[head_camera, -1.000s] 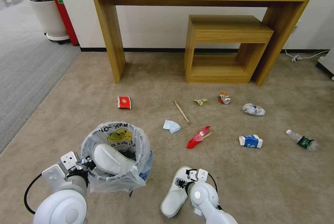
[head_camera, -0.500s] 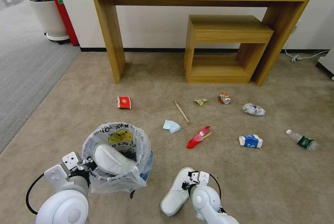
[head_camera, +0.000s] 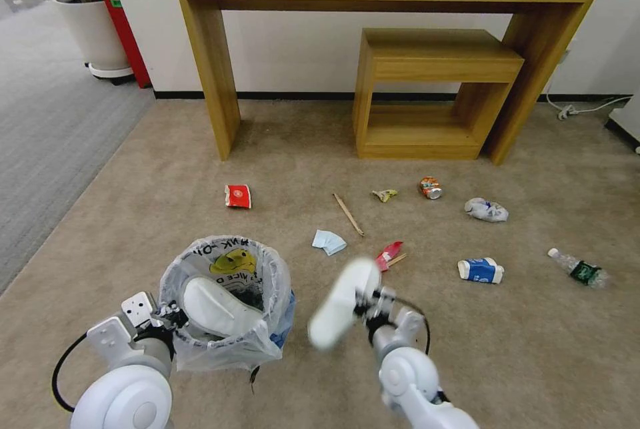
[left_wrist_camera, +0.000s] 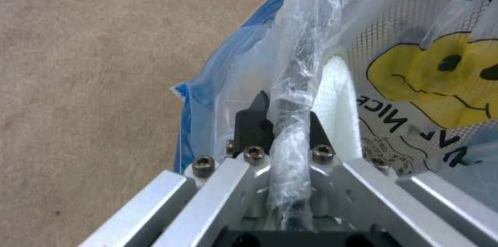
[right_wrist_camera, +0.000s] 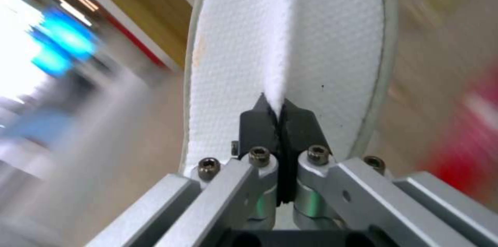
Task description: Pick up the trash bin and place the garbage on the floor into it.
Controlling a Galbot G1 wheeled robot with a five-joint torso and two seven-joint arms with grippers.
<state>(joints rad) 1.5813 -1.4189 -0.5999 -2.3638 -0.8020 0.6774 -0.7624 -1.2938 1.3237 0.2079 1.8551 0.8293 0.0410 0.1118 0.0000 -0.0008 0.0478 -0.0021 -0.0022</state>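
Observation:
The trash bin (head_camera: 200,349), lined with a crinkly bag, stands on the beige floor (head_camera: 167,215) at my near left. My left gripper (head_camera: 170,315) (left_wrist_camera: 288,122) is shut on its bagged rim. One white slipper (head_camera: 213,309) lies inside. My right gripper (head_camera: 367,299) (right_wrist_camera: 280,111) is shut on the strap of a second white slipper (head_camera: 341,302) (right_wrist_camera: 233,44), held in the air right of the bin. Garbage on the carpet: red wrapper (head_camera: 238,196), chopstick (head_camera: 349,214), blue tissue (head_camera: 329,241), another red wrapper (head_camera: 389,255), crushed can (head_camera: 431,187), crumpled paper (head_camera: 486,209), paper cup (head_camera: 480,270), bottle (head_camera: 577,269).
A wooden desk (head_camera: 213,82) stands against the far wall with a low wooden shelf (head_camera: 427,82) under it. A potted plant (head_camera: 90,29) sits at the far left on grey ribbed carpet (head_camera: 40,149). A white cable (head_camera: 580,109) lies at the far right.
My right gripper has lifted the white slipper off the carpet and swung it up and forward. The bin and my left gripper have hardly moved.

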